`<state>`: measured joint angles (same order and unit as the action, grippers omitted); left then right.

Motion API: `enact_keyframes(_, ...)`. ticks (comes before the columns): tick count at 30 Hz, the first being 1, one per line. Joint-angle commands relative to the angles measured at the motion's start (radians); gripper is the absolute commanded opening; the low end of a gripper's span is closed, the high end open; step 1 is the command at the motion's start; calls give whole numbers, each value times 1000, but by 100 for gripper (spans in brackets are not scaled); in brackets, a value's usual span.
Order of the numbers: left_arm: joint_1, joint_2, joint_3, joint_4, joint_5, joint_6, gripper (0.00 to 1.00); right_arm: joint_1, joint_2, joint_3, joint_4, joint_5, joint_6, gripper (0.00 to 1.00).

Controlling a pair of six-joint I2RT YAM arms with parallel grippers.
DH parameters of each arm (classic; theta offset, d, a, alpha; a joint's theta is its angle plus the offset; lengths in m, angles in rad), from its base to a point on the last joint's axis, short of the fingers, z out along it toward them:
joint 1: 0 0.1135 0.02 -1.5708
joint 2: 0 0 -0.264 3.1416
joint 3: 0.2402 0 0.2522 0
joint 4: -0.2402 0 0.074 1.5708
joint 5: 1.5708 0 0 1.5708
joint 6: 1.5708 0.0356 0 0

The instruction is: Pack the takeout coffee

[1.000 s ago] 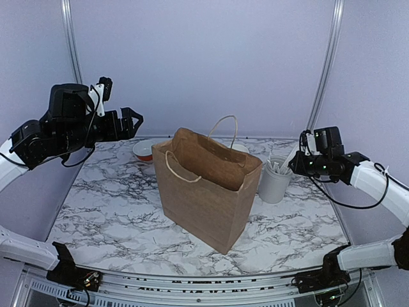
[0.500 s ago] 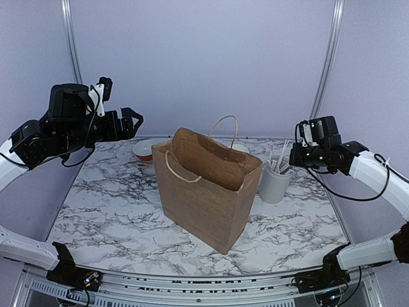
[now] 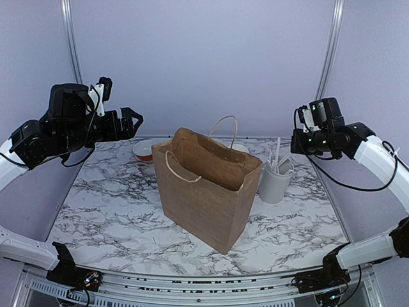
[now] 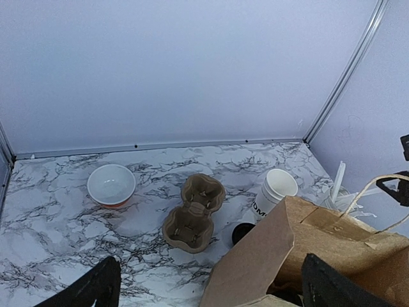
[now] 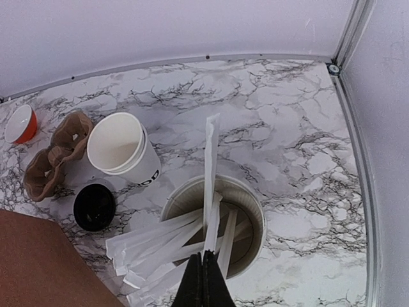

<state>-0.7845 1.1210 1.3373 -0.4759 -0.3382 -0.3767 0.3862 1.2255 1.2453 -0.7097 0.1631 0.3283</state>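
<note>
Marble tabletop (image 3: 115, 211) carries the takeout coffee (image 5: 94, 206) on the far side of the bag (image 3: 204, 192), just beside the stacked cups (image 5: 121, 150). We judge it light, crushable and possibly full, so we would grip its paper wall below the lid. Our left pincer (image 3: 135, 121) is spread, and our right pincer (image 5: 203, 276) pinches a wrapped utensil (image 5: 209, 179).

Takeout coffee (image 4: 243, 231) sits between cup carrier (image 4: 193, 212) and paper bag (image 4: 255, 262) — stacked cups (image 4: 275, 192) behind.

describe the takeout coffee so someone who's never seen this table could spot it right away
Find the brown paper bag in the middle of the marble table and look just behind it. There the takeout coffee stands close to a cardboard cup carrier and a stack of white cups. It is the only cup capped with a round black lid; the stacked ones are open on top.
</note>
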Motion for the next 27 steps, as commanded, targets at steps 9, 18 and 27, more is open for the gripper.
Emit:
enact_keyframes(9,7,-21,-1,19,17,13,99,21,10,200,-220,-4,-55,0)
enact_keyframes(18,7,-18,5,19,25,13,99,21,3,319,-302,40,-79,0)
enact_keyframes(27,7,-11,15,22,28,17,99,20,47,610,-362,-5,-137,0)
